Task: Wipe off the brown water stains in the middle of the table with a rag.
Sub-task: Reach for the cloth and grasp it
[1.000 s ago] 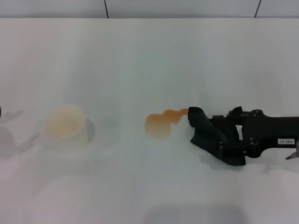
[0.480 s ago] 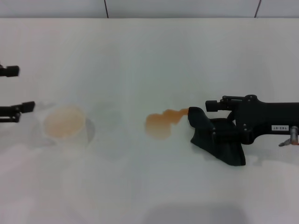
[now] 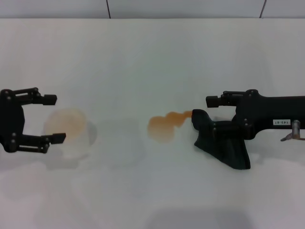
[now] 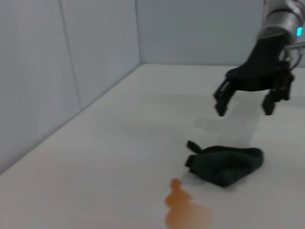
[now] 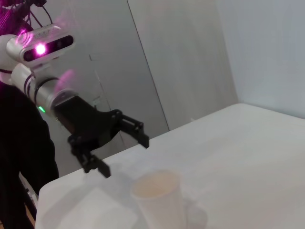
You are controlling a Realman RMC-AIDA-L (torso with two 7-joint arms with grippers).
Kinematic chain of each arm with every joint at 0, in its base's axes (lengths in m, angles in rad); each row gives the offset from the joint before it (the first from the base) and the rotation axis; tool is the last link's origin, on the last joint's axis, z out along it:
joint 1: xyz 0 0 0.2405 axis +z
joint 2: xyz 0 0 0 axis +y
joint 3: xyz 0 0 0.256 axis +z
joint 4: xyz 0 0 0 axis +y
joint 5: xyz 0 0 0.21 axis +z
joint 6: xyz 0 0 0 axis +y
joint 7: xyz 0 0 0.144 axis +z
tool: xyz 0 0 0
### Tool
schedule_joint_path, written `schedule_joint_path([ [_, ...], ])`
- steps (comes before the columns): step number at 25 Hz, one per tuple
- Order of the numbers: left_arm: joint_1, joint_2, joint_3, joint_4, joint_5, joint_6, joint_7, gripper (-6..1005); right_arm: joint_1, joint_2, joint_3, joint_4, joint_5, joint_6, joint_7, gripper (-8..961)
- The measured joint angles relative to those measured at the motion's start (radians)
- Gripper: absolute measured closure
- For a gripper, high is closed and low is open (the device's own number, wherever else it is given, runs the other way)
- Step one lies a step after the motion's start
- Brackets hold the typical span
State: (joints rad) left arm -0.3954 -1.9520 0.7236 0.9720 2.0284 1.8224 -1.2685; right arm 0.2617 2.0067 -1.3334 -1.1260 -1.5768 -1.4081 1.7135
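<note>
Right end effector point(image 3: 215, 114) held spread above the rag point(image 3: 220, 141), nothing gripped. Rag lies on the counter point(image 3: 152, 62), touching the tail of the brown water stains point(image 3: 164, 125). A centred, firm pinch is advised before wiping. Left end effector point(image 3: 50, 119) spread beside the cup point(image 3: 66, 131).

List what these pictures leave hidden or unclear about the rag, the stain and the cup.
- Rag: in the head view the right gripper overlaps its top, hiding any contact; the left wrist view shows the gripper raised above it.
- Brown water stains: cut off by the left wrist picture's edge.
- Cup: its contents cannot be made out in the head or right wrist views.
- Left gripper: open beside the cup.
</note>
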Motion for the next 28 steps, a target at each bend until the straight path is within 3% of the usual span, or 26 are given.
schedule_joint_path([
  [5,0.001,-0.006,0.002,0.012,0.001,0.034,-0.024,116,0.018,-0.003,0.013,-0.023,-0.072,0.001,0.063,176],
  [13,-0.007,-0.005,-0.004,0.018,-0.004,0.028,-0.060,117,0.060,-0.005,0.038,-0.185,-0.299,-0.010,0.273,176],
  [18,-0.014,-0.005,-0.006,0.018,-0.005,0.020,-0.075,117,0.128,-0.004,0.047,-0.218,-0.463,-0.045,0.389,175],
  [28,-0.023,-0.005,0.000,0.014,0.002,0.002,-0.084,117,0.186,0.004,-0.033,-0.235,-0.616,-0.058,0.494,175],
])
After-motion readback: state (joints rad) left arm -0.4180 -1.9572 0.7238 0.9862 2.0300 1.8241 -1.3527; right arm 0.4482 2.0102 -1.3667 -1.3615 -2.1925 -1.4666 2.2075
